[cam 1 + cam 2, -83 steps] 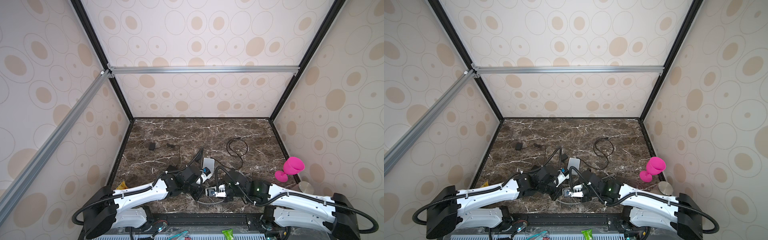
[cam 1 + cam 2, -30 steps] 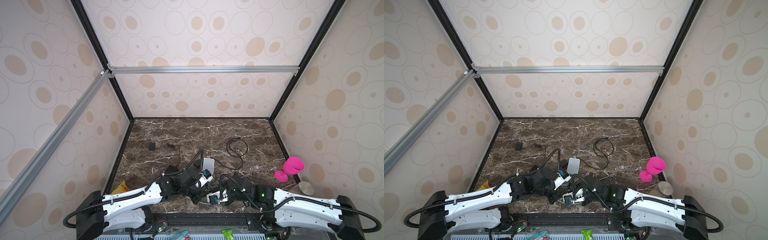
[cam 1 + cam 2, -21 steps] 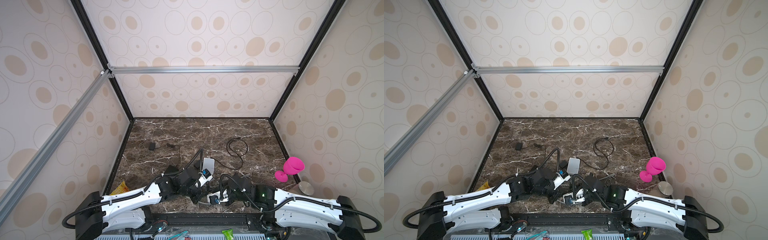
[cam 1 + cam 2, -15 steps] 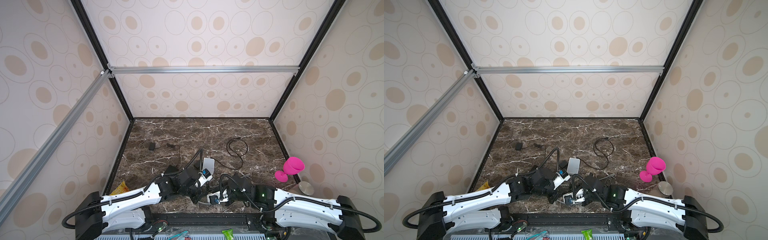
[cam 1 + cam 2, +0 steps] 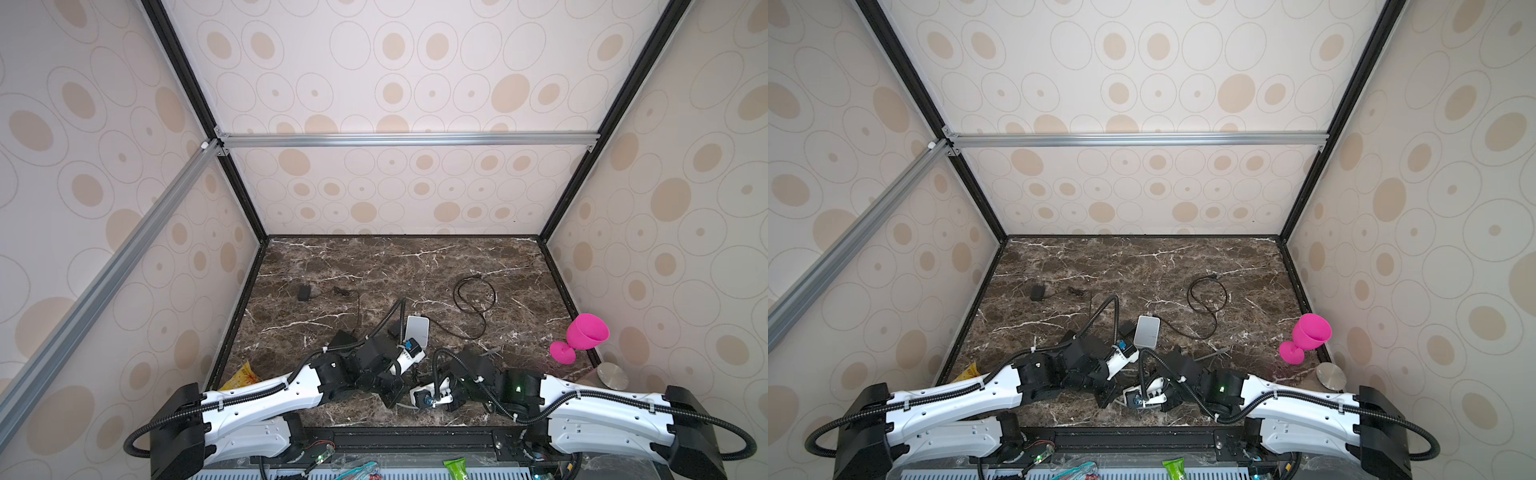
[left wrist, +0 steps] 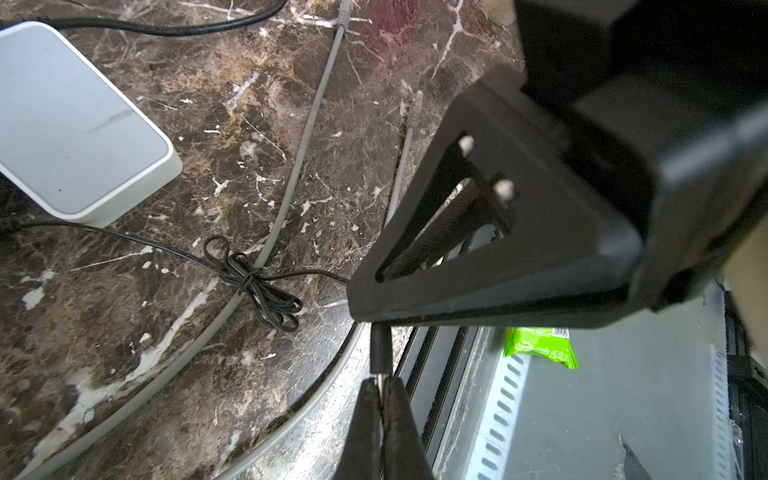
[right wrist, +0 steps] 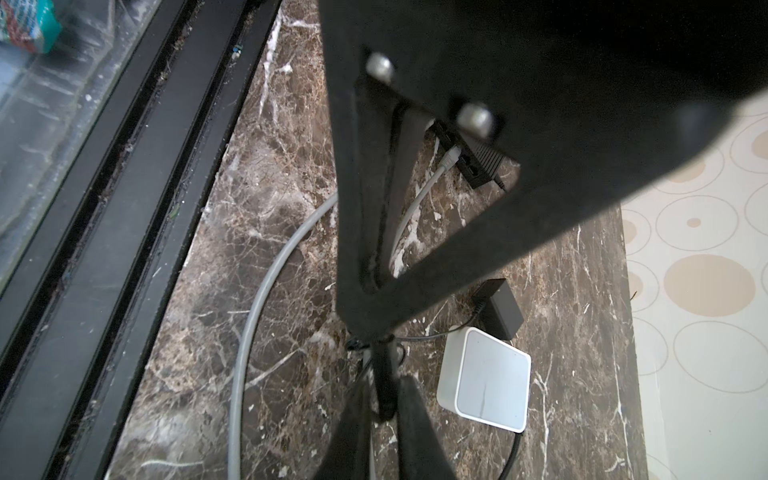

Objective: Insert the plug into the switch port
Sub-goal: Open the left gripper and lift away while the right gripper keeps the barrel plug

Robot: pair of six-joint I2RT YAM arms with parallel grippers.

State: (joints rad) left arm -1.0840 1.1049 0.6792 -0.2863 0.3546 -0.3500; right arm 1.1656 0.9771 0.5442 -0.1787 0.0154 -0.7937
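Plug (image 6: 380, 349) held over counter (image 5: 374, 266) nr front edge, approx mid. L hand (image 6: 379, 384) pinched shut on one end; R hand (image 7: 385, 390) closing on other. White box (image 5: 417, 330) at counter centre.

Marble tabletop (image 5: 374, 266): white box (image 5: 417, 330), small black box (image 5: 303, 293), coiled cable (image 5: 456, 296), grey cable (image 6: 293, 178).

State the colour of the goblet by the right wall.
The goblet is bright pink, clearest in both top views.

Your arms (image 5: 266, 409) wear white shells (image 5: 582, 399) over black joints (image 5: 332, 372), ribbed black hoses (image 5: 245, 396) run along them, a green light (image 5: 517, 389) glows, and black triangular fingers (image 6: 498, 270) carry silver screws (image 6: 504, 189).
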